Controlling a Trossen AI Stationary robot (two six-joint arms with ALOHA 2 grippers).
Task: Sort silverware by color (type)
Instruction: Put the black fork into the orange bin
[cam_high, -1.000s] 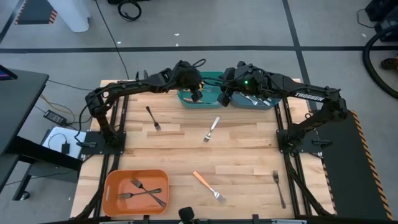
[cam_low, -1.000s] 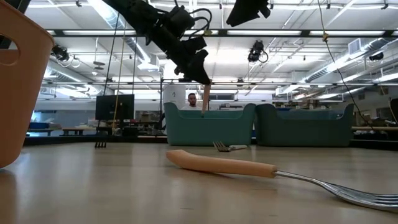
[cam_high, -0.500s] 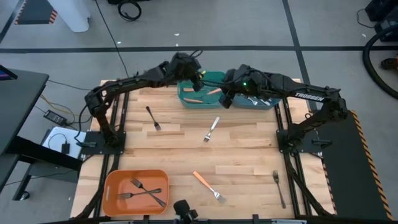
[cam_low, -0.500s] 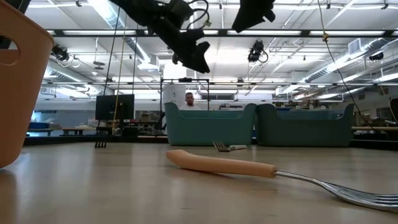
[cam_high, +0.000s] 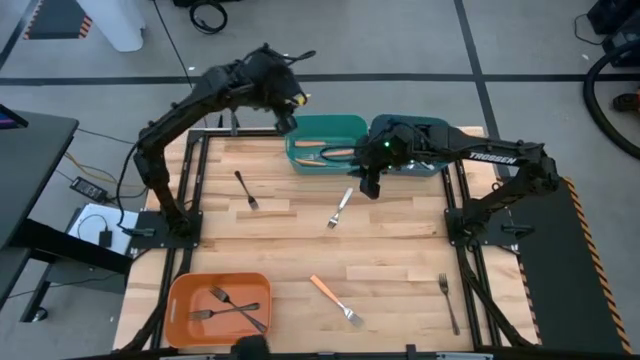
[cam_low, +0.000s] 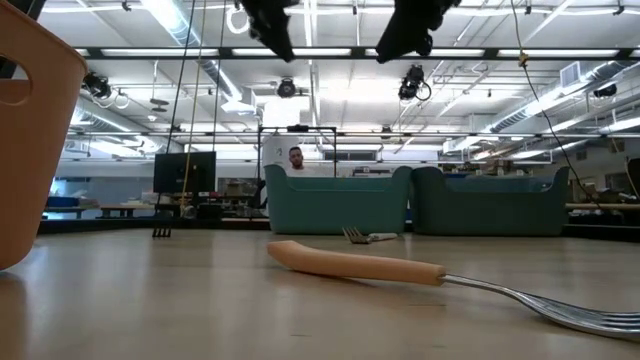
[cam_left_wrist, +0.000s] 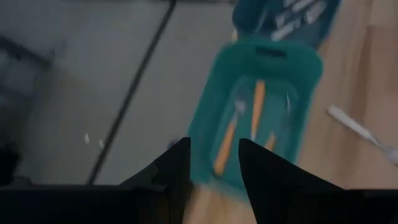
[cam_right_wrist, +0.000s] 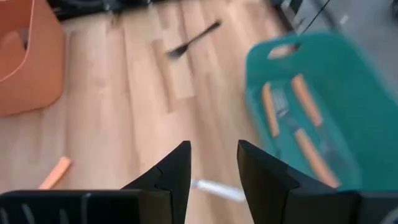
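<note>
My left gripper (cam_high: 287, 122) hangs open and empty high over the far left corner of the teal bin (cam_high: 325, 132); it also shows in its wrist view (cam_left_wrist: 214, 165). Three orange-handled forks (cam_left_wrist: 255, 112) lie in that bin. My right gripper (cam_high: 370, 186) is open and empty above the table, just beyond a silver fork (cam_high: 340, 208) lying flat; it also shows in its wrist view (cam_right_wrist: 213, 163). On the boards lie a black fork (cam_high: 246, 190), an orange-handled fork (cam_high: 335, 300) and a dark fork (cam_high: 448, 300).
A blue bin (cam_high: 425, 160) with silver forks (cam_left_wrist: 298, 12) stands right of the teal one, partly under my right arm. An orange bin (cam_high: 180, 300) at the near left holds dark forks (cam_high: 232, 308). A person (cam_low: 295, 157) shows far behind the table.
My left gripper has let go of an orange-handled fork, which now lies in the teal bin, and has risen and gone toward the table's far left. My right gripper has come from over the bins toward the near edge, to above the silver fork.
</note>
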